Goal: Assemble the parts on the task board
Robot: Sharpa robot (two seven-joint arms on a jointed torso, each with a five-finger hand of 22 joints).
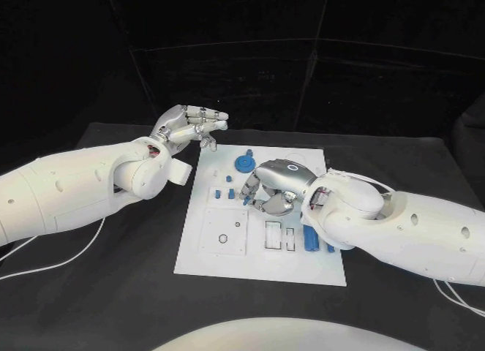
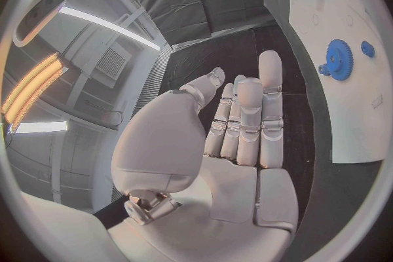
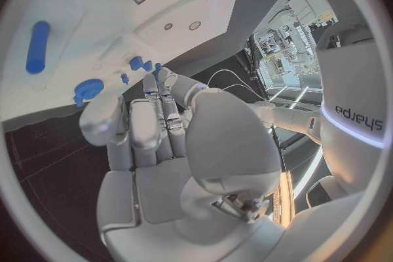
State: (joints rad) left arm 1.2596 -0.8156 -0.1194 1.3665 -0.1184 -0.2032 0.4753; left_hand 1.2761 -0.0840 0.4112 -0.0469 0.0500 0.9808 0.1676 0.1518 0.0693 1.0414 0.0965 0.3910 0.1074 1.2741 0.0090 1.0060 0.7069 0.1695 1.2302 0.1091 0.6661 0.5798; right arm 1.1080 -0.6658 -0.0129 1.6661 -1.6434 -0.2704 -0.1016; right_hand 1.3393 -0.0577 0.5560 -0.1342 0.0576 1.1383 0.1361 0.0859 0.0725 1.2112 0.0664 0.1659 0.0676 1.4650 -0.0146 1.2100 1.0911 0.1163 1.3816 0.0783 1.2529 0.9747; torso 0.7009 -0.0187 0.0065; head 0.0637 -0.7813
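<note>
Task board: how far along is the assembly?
Early. On the task board the blue gear stands seated, small blue parts sit mid-board. Right hand hovers over them; left hand holds nothing. Long blue piece still loose; rectangular slots unfilled.

Black table (image 1: 115, 292) before black curtains (image 1: 337, 66) — ceiling strip lights (image 2: 33, 85) glowing.

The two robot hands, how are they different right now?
The left hand is off the white board, above the black table by the board's far corner; the right hand hovers over the board's middle. The left hand's fingers are raised, the right hand's curl downward. Both are silver; the left holds nothing, the right a small blue part.
</note>
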